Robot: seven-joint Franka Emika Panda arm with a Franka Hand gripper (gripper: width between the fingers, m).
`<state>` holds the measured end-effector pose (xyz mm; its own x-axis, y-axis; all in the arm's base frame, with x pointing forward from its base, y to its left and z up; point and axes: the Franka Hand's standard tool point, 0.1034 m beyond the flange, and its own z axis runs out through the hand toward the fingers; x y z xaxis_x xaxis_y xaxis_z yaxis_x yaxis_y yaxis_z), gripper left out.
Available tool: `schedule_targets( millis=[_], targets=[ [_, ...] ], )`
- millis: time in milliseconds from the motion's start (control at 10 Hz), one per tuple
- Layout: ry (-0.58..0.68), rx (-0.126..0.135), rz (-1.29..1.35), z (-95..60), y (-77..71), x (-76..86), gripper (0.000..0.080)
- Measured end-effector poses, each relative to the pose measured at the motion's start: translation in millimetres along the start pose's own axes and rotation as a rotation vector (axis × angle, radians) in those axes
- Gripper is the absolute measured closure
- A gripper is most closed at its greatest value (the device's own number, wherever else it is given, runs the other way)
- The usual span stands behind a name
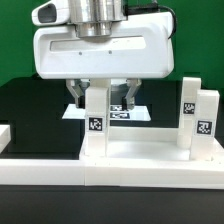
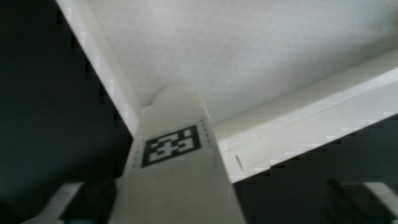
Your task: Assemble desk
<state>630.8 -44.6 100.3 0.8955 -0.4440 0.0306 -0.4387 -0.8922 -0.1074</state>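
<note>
Fingers [image 1: 100,98] spread wide, straddling 1 upright white leg [image 1: 95,120] without visible contact; nothing gripped. Leg's tag faces the exterior camera. It stands on the white desk panel [image 1: 140,168] at the front of the black tabletop [image 1: 25,110]. 2 more tagged legs [image 1: 197,118] stand close together on the panel toward the exterior view's right. Wrist view: tagged leg [image 2: 173,150] rises between both fingers, meeting the panel [image 2: 249,50] near its rim.
</note>
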Motion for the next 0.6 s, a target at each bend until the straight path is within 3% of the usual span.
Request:
schedule_targets(
  millis=[100, 200, 600],
  targets=[
    [0.001, -0.005, 0.018, -0.3, 4.7, 1.3, 0.0356],
    [0.000, -0.012, 0.066, 0.0, 8.3, 1.6, 0.0460],
    [0.000, -0.042, 0.185, -1.4, 12.0, 1.3, 0.0459]
  ],
)
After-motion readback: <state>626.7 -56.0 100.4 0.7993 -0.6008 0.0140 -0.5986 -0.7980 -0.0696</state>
